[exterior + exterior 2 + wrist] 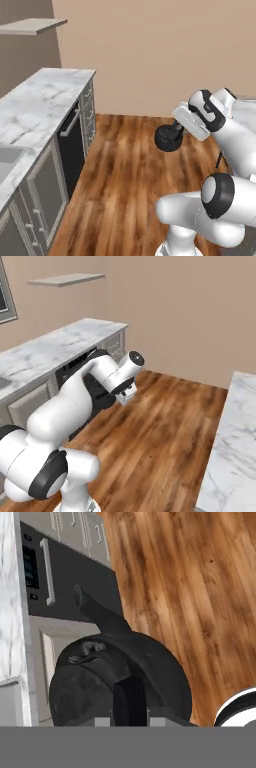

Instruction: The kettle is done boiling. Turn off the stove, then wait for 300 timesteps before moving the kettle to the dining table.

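We're carrying the kettle (120, 682) by its handle, gripper (176, 131) clamped shut on it, hanging over wood floor (125, 185). Risk: it's swinging loose and slipping before reaching the dining table (235, 451); dishwasher (70, 145) beyond.

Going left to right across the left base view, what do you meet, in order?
Marble counter with a wall shelf above it → black dishwasher front → bare wood floor → kettle held in the air → gripper shut on its handle → white arm.
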You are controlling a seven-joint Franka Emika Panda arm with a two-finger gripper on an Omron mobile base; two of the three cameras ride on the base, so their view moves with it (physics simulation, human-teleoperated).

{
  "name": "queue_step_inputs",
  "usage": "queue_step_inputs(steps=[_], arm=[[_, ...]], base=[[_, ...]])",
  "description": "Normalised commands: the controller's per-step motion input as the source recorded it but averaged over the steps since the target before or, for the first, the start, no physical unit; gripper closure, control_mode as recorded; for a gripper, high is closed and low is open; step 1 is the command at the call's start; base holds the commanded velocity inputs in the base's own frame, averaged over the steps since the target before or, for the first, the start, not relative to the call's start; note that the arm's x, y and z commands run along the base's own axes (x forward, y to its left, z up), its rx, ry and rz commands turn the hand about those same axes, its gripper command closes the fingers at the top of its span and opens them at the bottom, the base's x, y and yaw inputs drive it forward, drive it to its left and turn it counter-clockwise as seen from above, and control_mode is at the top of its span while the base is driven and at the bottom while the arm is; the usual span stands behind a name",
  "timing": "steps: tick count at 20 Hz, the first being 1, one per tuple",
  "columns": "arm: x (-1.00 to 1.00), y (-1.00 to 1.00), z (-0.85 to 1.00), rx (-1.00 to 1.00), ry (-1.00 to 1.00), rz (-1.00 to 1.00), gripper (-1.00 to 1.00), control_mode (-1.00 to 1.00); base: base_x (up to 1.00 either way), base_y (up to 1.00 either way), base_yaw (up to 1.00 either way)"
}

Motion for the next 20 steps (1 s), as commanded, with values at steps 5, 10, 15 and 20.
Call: queue_step_inputs(steps=[5, 10, 15, 20], arm=[[0.0, 0.0, 0.0, 0.0, 0.0, 0.0, 1.0, 1.0], [0.0, 0.0, 0.0, 0.0, 0.0, 0.0, 1.0, 1.0], [0.0, 0.0, 0.0, 0.0, 0.0, 0.0, 1.0, 1.0], [0.0, 0.0, 0.0, 0.0, 0.0, 0.0, 1.0, 1.0]], base=[[0.81, 0.21, -0.39], [0.84, 0.23, -0.38], [0.81, 0.24, -0.38], [0.64, 0.38, -0.38]])
